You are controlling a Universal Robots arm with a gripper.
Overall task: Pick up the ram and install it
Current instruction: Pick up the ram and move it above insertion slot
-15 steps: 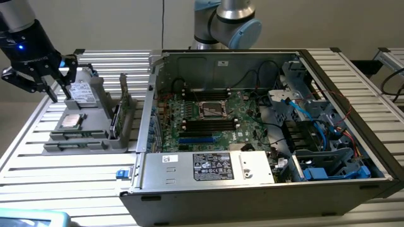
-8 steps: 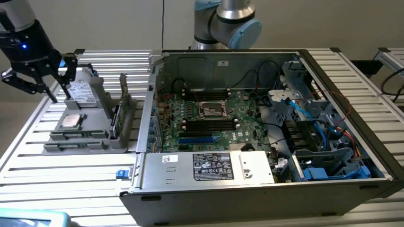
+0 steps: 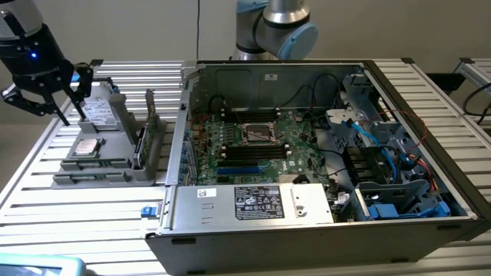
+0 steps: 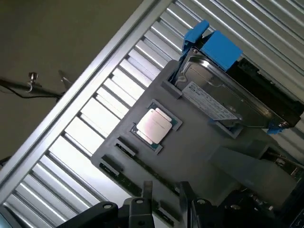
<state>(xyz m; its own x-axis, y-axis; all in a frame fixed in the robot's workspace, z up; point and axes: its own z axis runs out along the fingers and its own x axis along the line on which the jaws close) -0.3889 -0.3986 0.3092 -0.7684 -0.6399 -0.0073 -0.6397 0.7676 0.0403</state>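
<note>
The ram is a thin green stick lying in a slot along the edge of the grey parts holder, beside the square silver processor. In the exterior view the ram lies at the holder's near side. My black gripper hangs above the holder's near side, over the ram slots. Its fingers stand apart with nothing between them. In the wrist view the gripper hovers over the ram's slot without touching it.
An open computer case fills the exterior view's right, with its motherboard and dark memory slots. A larger green card stands upright at the holder's right side. The slatted metal table carries it all.
</note>
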